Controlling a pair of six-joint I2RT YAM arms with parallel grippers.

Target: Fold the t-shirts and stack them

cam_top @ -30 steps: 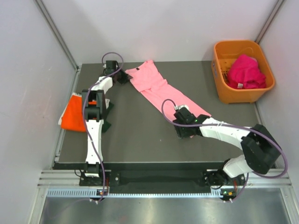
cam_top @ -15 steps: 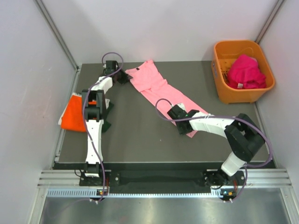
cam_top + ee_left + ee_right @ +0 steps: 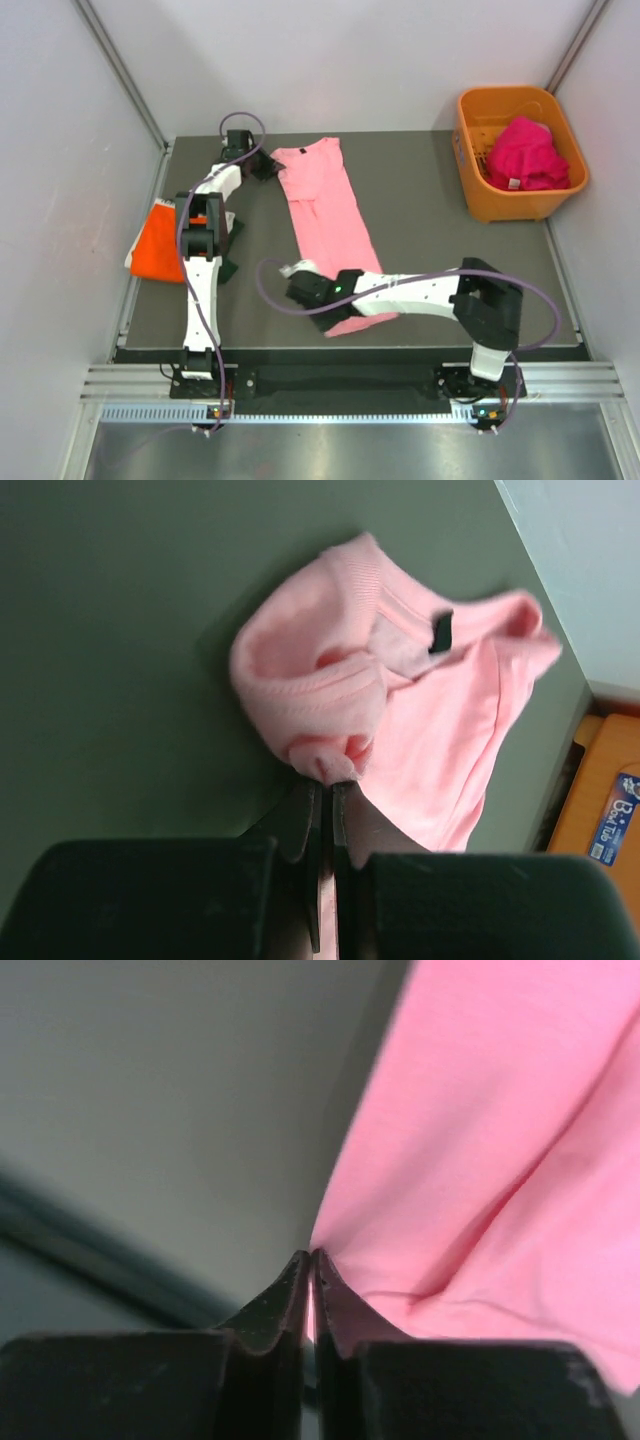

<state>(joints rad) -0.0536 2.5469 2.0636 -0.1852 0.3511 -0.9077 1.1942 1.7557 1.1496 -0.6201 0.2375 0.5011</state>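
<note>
Though limp, pink t-shirt (image 3: pixel 325 205) (hem) inside right gripper (image 3: pixel 311 1257)

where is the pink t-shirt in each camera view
top external: pink t-shirt lies mid-table, running from the far edge to the near edge.
left wrist: pink t-shirt fills centre and right, with bunched cloth pinched in the left claw.
right wrist: pink t-shirt fills the right side, its edge pinched in the right claw.
shared landmark: the dark table beneath it.
</note>
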